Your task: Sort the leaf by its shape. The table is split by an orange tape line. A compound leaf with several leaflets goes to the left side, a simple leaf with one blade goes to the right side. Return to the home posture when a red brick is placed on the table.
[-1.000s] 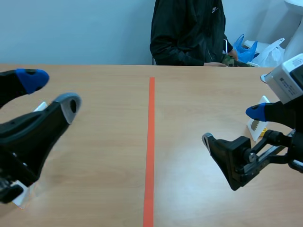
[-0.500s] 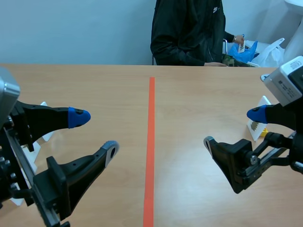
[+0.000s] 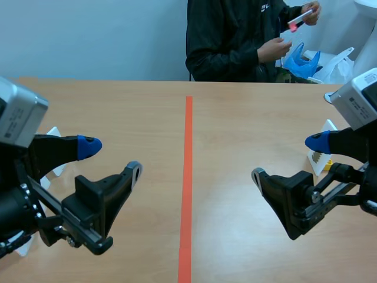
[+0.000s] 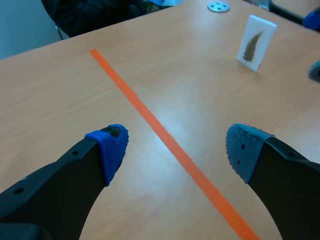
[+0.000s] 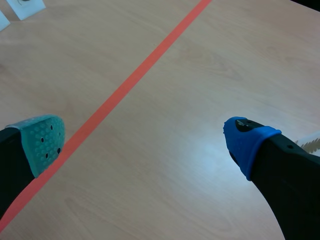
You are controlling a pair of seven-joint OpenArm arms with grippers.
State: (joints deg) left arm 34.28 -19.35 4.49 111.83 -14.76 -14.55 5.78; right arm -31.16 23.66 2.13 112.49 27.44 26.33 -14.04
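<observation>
My left gripper (image 3: 112,159) hovers open over the table left of the orange tape line (image 3: 187,177), with nothing between its fingers. Right of the line my right gripper (image 3: 286,157) is also open and holds nothing. A white card with a fern-like compound leaf (image 4: 256,42) stands far ahead of the left gripper, on the right half. In the scene view that card (image 3: 321,154) is partly hidden behind my right gripper. White cards (image 3: 53,134) stand at the left, behind my left arm. A person across the table holds up a small red thing (image 3: 293,25).
The tape line (image 4: 165,135) runs between the left fingers and passes by the right gripper's left finger (image 5: 35,142). A grey disc (image 4: 218,6) lies at the far right. A blue bag (image 3: 303,62) and a white bag (image 3: 339,65) sit at the back right.
My left gripper dropped from close to the camera to low over the table, then drew back slightly left. The person raised both hands with the small red thing. The right arm stayed still.
</observation>
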